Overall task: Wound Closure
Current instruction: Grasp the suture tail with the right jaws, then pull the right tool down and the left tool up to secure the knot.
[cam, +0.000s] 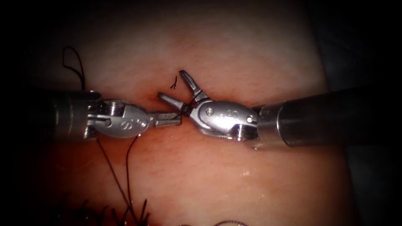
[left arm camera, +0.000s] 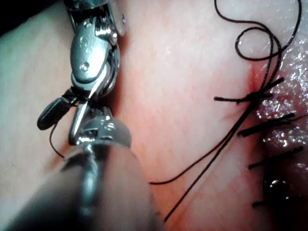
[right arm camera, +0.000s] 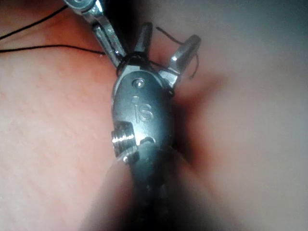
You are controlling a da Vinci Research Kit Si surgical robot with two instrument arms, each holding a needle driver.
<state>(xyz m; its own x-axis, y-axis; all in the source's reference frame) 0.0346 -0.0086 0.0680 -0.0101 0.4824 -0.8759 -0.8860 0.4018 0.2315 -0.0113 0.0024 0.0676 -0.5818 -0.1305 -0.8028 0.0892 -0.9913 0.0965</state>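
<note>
My left gripper [cam: 178,119] comes in from the left, shut on the black thread [cam: 128,167] at its tip. That thread trails down toward the picture's lower edge. My right gripper [cam: 172,85] is open, one jaw pointing up and the other pointing left. A wrap of thread [cam: 186,108] circles the base of its jaws, right where the left tip meets it. A short thread end [cam: 173,83] sticks up between the open jaws. The right wrist view shows the same wrap [right arm camera: 133,60] around the jaw base of my open right gripper [right arm camera: 166,43]. The tissue [cam: 234,175] lies under both tools.
Several tied stitches with cut ends [left arm camera: 265,124] cross the cut, with glistening fluid [left arm camera: 288,82] beside them. More stitch ends [cam: 125,213] stand at the lower edge. A thread loop [cam: 73,62] lies at the far left. A thin curved arc [cam: 228,222] shows at the bottom edge; I cannot tell what it is.
</note>
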